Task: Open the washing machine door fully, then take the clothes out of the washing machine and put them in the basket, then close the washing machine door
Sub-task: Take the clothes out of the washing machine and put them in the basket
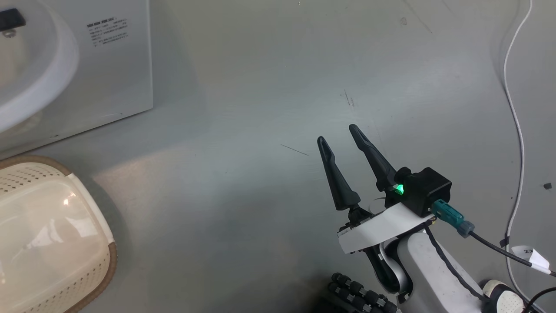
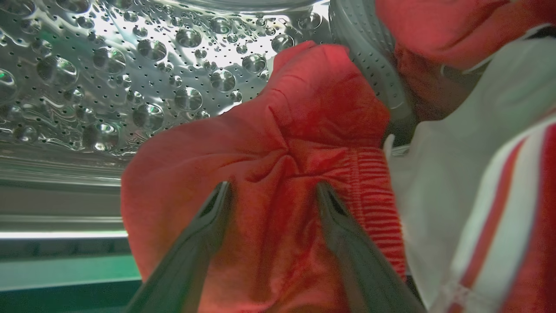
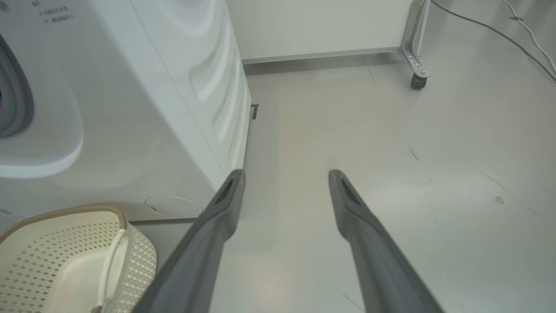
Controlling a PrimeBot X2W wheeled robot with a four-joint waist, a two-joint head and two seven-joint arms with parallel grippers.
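Reaching into the perforated steel drum (image 2: 130, 65) of the washing machine (image 1: 121, 65), the left gripper (image 2: 273, 187) has its two dark fingers spread apart with nothing clamped between them. The clothes (image 2: 321, 100) lie bunched inside the drum directly ahead of the fingers. A red fold with a ribbed band fills the gap between the fingertips, and a white panel with red stripes lies to the right in the left wrist view. The fingertips appear to rest against the red fabric, but at this close range contact cannot be confirmed.

The right gripper (image 1: 337, 134) hangs over the grey floor (image 1: 260, 87), well apart from the machine, fingers spread and empty.

The basket (image 1: 114, 256) stands on the floor just in front of the machine's lower front, at the lower left of the head view. The part of its interior in view holds no garment. A white cable (image 1: 519, 130) runs along the floor at the far right.
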